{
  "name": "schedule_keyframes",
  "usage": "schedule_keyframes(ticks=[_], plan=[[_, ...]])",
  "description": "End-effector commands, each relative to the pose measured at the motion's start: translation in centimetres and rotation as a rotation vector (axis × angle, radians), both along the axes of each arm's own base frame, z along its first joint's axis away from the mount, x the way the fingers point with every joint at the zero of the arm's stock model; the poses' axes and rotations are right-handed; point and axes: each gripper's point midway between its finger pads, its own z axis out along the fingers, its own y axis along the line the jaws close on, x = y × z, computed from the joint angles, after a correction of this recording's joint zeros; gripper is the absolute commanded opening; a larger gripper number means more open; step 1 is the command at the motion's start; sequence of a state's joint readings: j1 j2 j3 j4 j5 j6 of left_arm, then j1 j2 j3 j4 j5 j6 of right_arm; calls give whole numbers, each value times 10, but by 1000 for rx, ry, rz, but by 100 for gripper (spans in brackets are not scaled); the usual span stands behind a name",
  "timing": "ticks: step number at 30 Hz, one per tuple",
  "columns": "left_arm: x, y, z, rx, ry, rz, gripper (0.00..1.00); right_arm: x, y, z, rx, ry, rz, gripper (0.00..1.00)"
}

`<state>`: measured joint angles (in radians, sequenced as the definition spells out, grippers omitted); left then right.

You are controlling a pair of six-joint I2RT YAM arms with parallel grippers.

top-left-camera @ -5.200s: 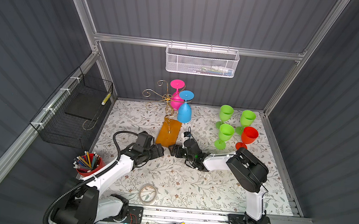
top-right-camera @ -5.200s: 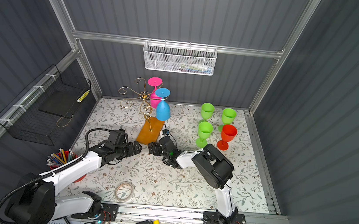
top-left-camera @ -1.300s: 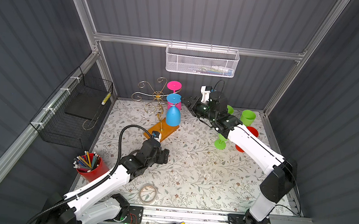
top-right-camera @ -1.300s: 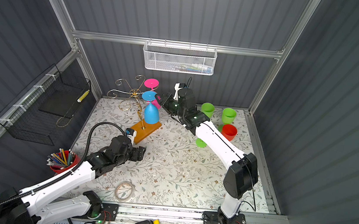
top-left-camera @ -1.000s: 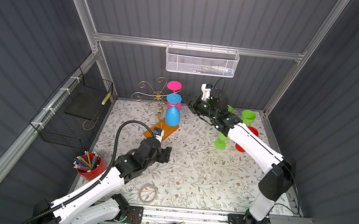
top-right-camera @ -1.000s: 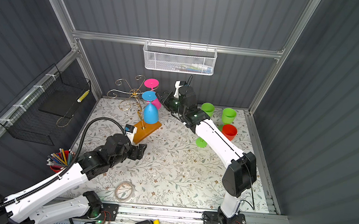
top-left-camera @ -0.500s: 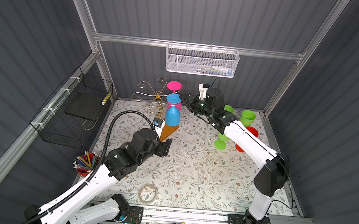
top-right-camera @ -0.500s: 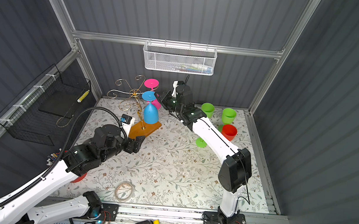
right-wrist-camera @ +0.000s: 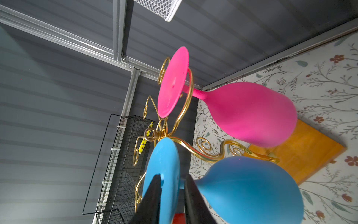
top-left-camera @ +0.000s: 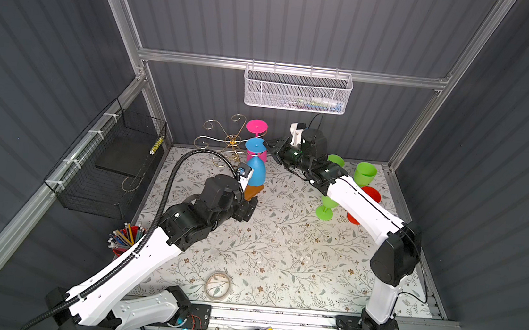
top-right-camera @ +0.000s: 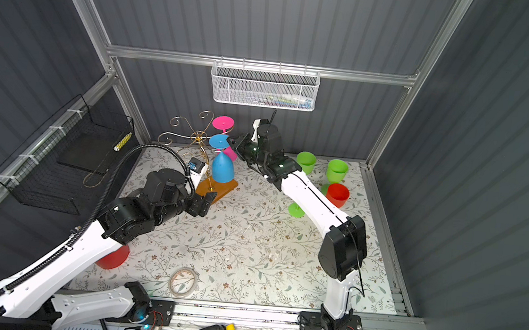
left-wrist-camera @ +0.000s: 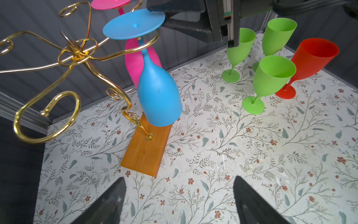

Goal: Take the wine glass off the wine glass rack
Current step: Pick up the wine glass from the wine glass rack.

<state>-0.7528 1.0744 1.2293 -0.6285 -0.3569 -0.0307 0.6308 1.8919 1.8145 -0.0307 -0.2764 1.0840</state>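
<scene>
- Blue wine glass hangs where it did a second ago, upside down on the wine glass rack. What moved: the right gripper is now up at the glass's foot with jaws narrower than before, and the left arm sits higher.
- Progress: reach done, grasp looks under way. Glass is not off the rack yet; its stem sits in a gold scroll arm and the foot disc rests on top.
- Left to do, by my read: clamp, slide the stem out of the scroll's open end, carry clear.
- Glass vs right gripper: in the right wrist view one finger lies over the foot's outer face. The other is on the bowl side beside the stem, with the disc between them. Cannot tell whether both pads press yet.
- Pink wine glass hangs on the neighbouring arm, just beside the blue one. Likely bump risk on pull-out.
- Left gripper is spread wide and empty. It hovers over the table near the rack's wooden base, not touching it.
- Green glasses and red glass stand upright, well apart from the rack.
</scene>
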Motion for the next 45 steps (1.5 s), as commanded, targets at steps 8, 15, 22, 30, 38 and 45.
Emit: schedule_keyframes(ticks=[8, 15, 22, 30, 38, 45], plan=[[20, 31, 13, -56, -32, 58, 87, -1, 4, 12, 19, -22, 12, 11], [21, 46, 11, -68, -43, 97, 87, -4, 4, 16, 24, -31, 12, 4], [22, 46, 6, -79, -33, 94, 88, -9, 2, 27, 33, -53, 7, 2], [21, 47, 3, -85, -28, 94, 88, -14, -1, 38, 47, -76, 2, 0], [22, 48, 0, -84, -25, 95, 88, -18, -2, 41, 50, -84, 1, 0], [22, 48, -1, -86, -22, 98, 88, -25, -8, 38, 40, -87, -4, 0]])
